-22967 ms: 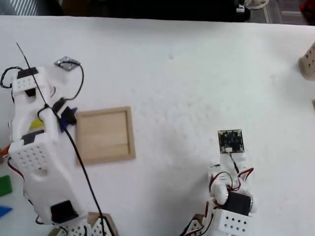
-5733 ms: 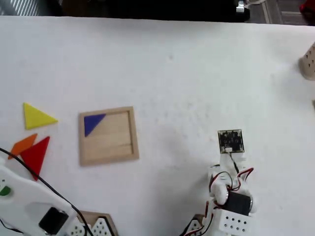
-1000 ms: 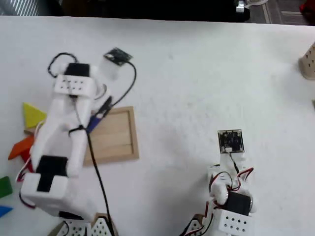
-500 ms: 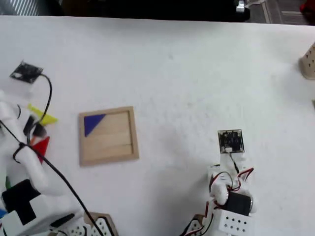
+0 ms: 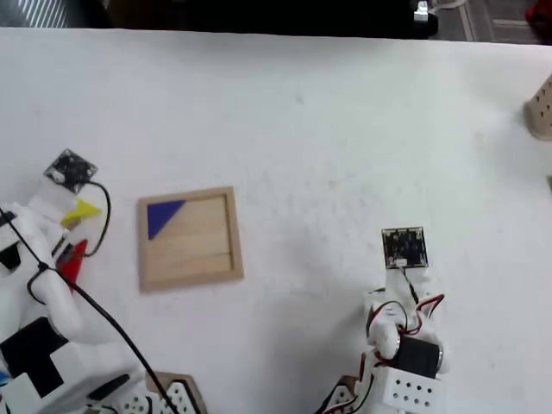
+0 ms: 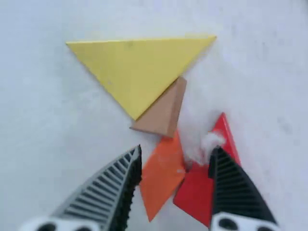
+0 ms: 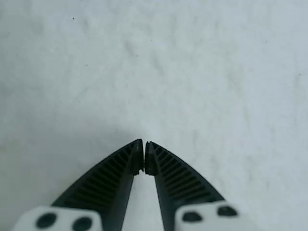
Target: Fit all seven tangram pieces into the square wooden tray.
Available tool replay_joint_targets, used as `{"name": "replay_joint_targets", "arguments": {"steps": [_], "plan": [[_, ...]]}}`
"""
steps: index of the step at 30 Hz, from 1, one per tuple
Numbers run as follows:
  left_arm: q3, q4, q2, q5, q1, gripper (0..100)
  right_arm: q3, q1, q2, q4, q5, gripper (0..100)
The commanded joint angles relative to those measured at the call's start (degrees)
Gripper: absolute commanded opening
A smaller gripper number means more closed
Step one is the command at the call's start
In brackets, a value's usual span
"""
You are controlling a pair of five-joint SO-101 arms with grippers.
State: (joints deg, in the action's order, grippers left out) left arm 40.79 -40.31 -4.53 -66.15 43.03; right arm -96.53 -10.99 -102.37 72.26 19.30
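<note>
The square wooden tray (image 5: 191, 259) lies left of centre, with a blue triangle (image 5: 163, 216) in its far left corner. Left of the tray, my left arm (image 5: 34, 259) hangs over loose pieces: a yellow triangle (image 5: 87, 209) and a red piece (image 5: 74, 257) peek out beside it. My left gripper (image 6: 175, 156) stands open just above an orange piece (image 6: 161, 175) and the red piece (image 6: 204, 190). Beyond them lie a small tan triangle (image 6: 166, 113) and the large yellow triangle (image 6: 137, 67). My right gripper (image 7: 144, 156) is shut over bare white table, holding nothing.
My right arm (image 5: 401, 345) rests folded at the near right of the table. A beige perforated object (image 5: 540, 108) stands at the far right edge. White table stretches wide between the tray and the right arm.
My left arm has swung from above the tray's left side to the loose pieces left of it, then shifted slightly nearer the tray. The right arm has not moved.
</note>
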Motion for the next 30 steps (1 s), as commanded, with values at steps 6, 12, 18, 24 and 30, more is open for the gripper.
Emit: {"name": "replay_joint_targets", "arguments": {"steps": [6, 12, 18, 24, 30], "plan": [[5.63, 21.8, -2.95, -1.58, 0.4, 24, -0.35, 0.31, -0.66, 0.31, 0.53, 1.7], [5.01, 21.98, 0.66, -1.67, -1.01, 24, -0.35, 0.31, -0.66, 0.31, 0.53, 1.7], [0.26, 21.71, 10.51, -3.87, -1.54, 24, -0.35, 0.31, -0.66, 0.31, 0.53, 1.7], [-0.26, 21.45, 12.7, -4.04, -1.71, 24, -0.35, 0.31, -0.66, 0.31, 0.53, 1.7], [-0.79, 15.12, 12.7, -3.87, -1.89, 22, -0.35, 0.31, -0.66, 0.31, 0.53, 1.7]]}}
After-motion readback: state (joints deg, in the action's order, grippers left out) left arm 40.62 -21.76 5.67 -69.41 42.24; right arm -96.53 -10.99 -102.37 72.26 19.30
